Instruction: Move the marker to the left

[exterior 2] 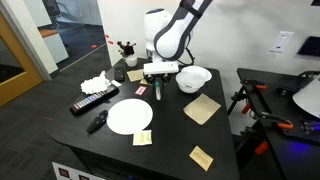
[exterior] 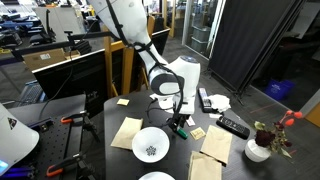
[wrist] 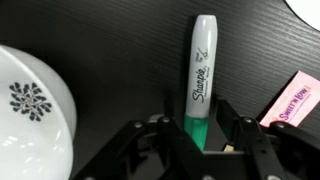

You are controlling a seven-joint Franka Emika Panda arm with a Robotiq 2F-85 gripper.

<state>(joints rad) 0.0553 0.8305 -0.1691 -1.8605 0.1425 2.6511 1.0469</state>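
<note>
Wrist view. Patterned white bowl (wrist: 30, 110) at left. The green Sharpie marker (wrist: 203, 70) lies flat near the middle of the black worktop (wrist: 100, 40), away from its edges. The gripper (wrist: 201, 130) straddles its lower end, jaws wide, apparently not touching. Pink Sweet'N Low packet (wrist: 296, 100) at right. Step, as judged: pre-grasp. The next move calls for closing on the barrel, lifting, then carrying it left.

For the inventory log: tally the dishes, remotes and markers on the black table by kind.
White round plate: 1
White patterned bowl: 1
Black remote controls: 3
Green Sharpie marker: 1
Total: 6
</note>
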